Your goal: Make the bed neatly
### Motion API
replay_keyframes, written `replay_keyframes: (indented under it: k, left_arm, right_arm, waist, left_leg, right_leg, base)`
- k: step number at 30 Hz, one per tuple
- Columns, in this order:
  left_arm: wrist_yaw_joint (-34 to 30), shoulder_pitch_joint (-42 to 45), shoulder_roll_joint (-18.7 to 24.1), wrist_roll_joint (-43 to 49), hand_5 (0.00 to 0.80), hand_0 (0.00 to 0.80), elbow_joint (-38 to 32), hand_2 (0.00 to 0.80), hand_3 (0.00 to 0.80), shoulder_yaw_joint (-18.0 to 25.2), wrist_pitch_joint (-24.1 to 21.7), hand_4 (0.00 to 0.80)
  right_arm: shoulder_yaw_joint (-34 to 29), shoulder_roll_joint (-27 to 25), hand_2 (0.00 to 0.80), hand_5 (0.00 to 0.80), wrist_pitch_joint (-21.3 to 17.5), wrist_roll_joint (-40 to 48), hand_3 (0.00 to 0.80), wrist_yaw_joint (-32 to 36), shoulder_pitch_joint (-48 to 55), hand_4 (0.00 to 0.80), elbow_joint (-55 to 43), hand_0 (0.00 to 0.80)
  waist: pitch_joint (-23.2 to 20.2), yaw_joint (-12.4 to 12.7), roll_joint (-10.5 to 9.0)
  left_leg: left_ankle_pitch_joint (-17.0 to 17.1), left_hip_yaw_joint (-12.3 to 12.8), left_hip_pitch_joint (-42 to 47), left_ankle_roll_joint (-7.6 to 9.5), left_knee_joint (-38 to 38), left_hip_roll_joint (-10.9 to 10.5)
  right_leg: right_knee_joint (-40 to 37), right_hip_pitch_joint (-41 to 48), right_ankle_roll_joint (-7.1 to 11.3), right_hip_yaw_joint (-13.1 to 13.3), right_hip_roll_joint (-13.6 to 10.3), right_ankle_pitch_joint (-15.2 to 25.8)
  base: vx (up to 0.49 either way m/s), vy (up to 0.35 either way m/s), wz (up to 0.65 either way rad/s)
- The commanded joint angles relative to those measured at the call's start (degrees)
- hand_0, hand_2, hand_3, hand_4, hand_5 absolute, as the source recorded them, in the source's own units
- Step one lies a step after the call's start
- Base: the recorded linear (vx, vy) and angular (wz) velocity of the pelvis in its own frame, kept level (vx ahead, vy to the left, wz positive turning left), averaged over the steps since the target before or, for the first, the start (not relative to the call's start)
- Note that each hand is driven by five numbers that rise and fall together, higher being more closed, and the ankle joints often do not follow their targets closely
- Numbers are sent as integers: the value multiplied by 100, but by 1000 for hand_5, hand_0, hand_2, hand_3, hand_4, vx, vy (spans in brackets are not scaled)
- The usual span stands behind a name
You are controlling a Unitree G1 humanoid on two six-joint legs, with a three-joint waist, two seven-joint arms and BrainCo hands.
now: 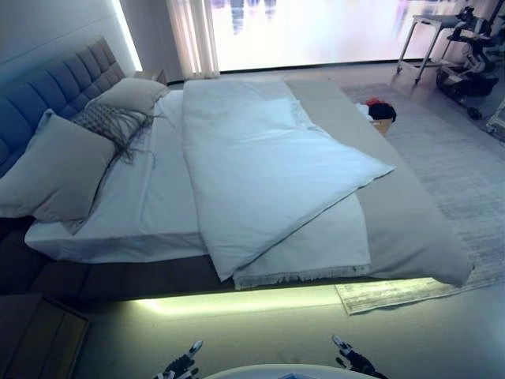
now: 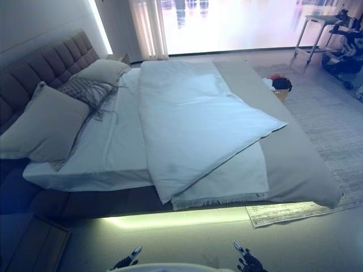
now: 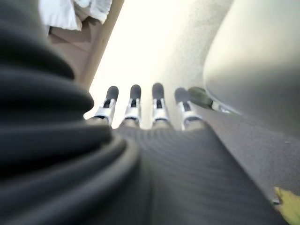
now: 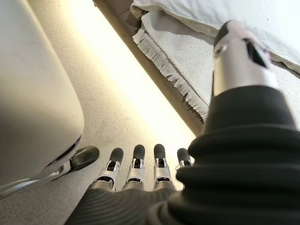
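I'm looking at the white duvet [image 1: 260,170] lying askew on the bed [image 1: 410,213]: its long axis is running from the far side toward me, but skewed, with one corner poking out toward the foot and the near corner hanging over the mattress edge closest to me. Under it a fringed throw [image 1: 316,253] is showing at the near edge, and a grey bedspread [image 1: 410,229] is covering the foot end to my right. The pillows [image 1: 59,170] are leaning against the tufted headboard [image 1: 59,87] off to my left.

Both hands are hanging low at the bottom of the head views, well apart from the bed, over the floor. The left hand [image 3: 136,110] is holding nothing, fingers straight and relaxed. The right hand [image 4: 140,166] is the same, loose and empty, and its wrist view is showing the throw's fringe and the duvet's edge just past it. But I'm judging the left hand nearer to the drooping duvet corner, which lies ahead and above both hands.
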Motion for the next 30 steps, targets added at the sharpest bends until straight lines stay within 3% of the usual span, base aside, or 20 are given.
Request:
replay_keyframes:
  k: [1,13,17,18,19,20,22,24,26,28,30]
  left_arm:
    - [13,-384,-123,-112,0,0,230,0,0,-62,-68,0]
    - [213,-409,-151,-30,0,0,300,0,0,-51,127,0]
    - [281,-401,-105,45,0,0,313,0,0,29,152,0]
    - [295,-421,-92,52,0,0,314,0,0,69,129,0]
    - [332,-448,-89,19,0,0,293,0,0,123,67,0]
    - [313,-480,-85,3,0,0,281,0,0,155,22,0]
    - [281,-522,-116,-31,0,0,282,0,0,207,-75,0]
    - [256,-538,-127,-98,0,0,259,0,0,284,-61,0]
    - [226,-489,-116,-145,0,0,287,0,0,315,-94,0]
    - [289,-424,-120,-220,0,0,282,0,0,317,-109,0]
    - [351,-351,-115,-181,0,0,293,0,0,354,-111,0]
  right_arm:
    - [-20,117,0,0,-25,-69,0,-48,-527,0,375,0]
    - [-3,139,0,0,17,80,0,-157,-596,0,385,0]
    - [83,161,0,0,117,134,0,-46,-646,0,361,0]
    - [115,157,0,0,189,143,0,-12,-674,0,343,0]
    - [144,144,0,0,252,119,0,37,-714,0,316,0]
    - [177,126,0,0,257,122,0,42,-744,0,302,0]
    - [223,74,0,0,271,104,0,36,-793,0,277,0]
    - [215,-7,0,0,324,-47,0,-34,-837,0,297,0]
    - [149,-106,0,0,337,-44,0,48,-820,0,345,0]
    - [69,-148,0,0,337,-99,0,128,-740,0,355,0]
    - [3,-180,0,0,268,-103,0,179,-609,0,395,0]
  waist:
    - [126,61,-162]
    - [105,54,-157]
    - [178,42,-193]
    - [235,35,-232]
    - [357,35,-342]
    - [512,73,-431]
    - [762,149,-427]
    - [950,197,-307]
    - [1029,233,-169]
    - [1055,304,-109]
    - [1031,388,-134]
  left_leg:
    - [-165,139,-112,369,25,-418]
    - [-171,153,-37,371,25,-392]
    - [-170,145,21,373,153,-369]
    - [-248,153,-86,340,489,-347]
    - [-323,243,-384,286,1295,-298]
    - [-151,234,-803,215,2115,-240]
    - [312,80,-1550,72,2988,-123]
    - [610,173,-1711,-57,2496,82]
    - [977,339,-1602,-177,1407,373]
    - [1337,277,-1657,-274,508,561]
    - [1385,171,-1885,-328,25,640]
  right_leg:
    - [108,-10,157,-16,-48,-11]
    - [153,52,124,-14,1,-62]
    - [286,6,35,121,73,-142]
    - [351,-22,-11,144,75,-163]
    - [438,-60,-104,168,30,-173]
    - [496,-76,-201,161,-8,-158]
    - [604,-93,-338,198,45,-173]
    - [672,-15,-308,265,118,-249]
    - [634,150,-228,249,166,-383]
    - [599,392,-170,350,190,-540]
    - [592,692,-115,476,145,-756]
  base:
    - [0,0,0]
    - [8,-12,0]
    - [47,-78,0]
    - [9,-114,-1]
    - [-26,-140,-2]
    - [-51,-133,1]
    - [-17,-38,7]
    - [151,113,-7]
    - [304,218,-44]
    - [420,216,-30]
    - [456,216,-16]
